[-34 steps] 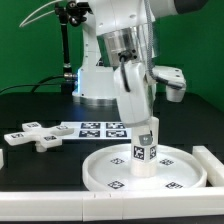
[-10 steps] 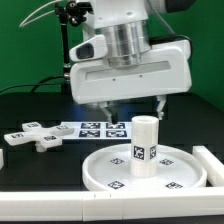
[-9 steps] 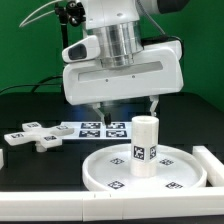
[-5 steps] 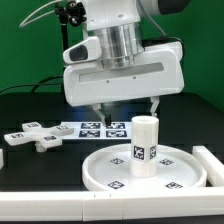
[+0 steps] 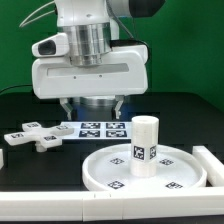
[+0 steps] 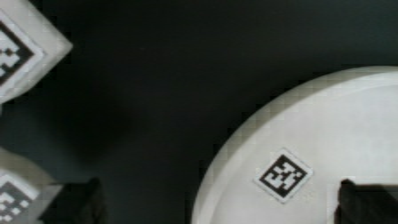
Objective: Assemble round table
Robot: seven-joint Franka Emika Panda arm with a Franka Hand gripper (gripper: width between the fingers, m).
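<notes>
My pincer (image 5: 92, 104) hangs spread wide and empty in the middle of the exterior view, above the marker board (image 5: 100, 128) and touching nothing. The short cylindrical leg (image 5: 146, 146) stands upright at the centre of the rimmed disc top (image 5: 100, 176), lower right of centre in the frame. So I judge the leg is seated and the cross-shaped foot (image 5: 30, 135) is the next part to fetch. It lies flat on the black table at the left edge, midway up, well apart from the disc.

In my wrist view I see the disc's curved rim (image 6: 329, 125) with one marker on it. I also see angular white pieces with markers (image 6: 18, 45), probably the foot, though I cannot be sure.

To do this well, I should travel toward the frame's left at this height, so that my fingers clear the leg. I should stop directly over one arm of the cross and turn my wrist until my jaws straddle its narrow width. Then I should descend straight and close near the hub, so the foot hangs level.
</notes>
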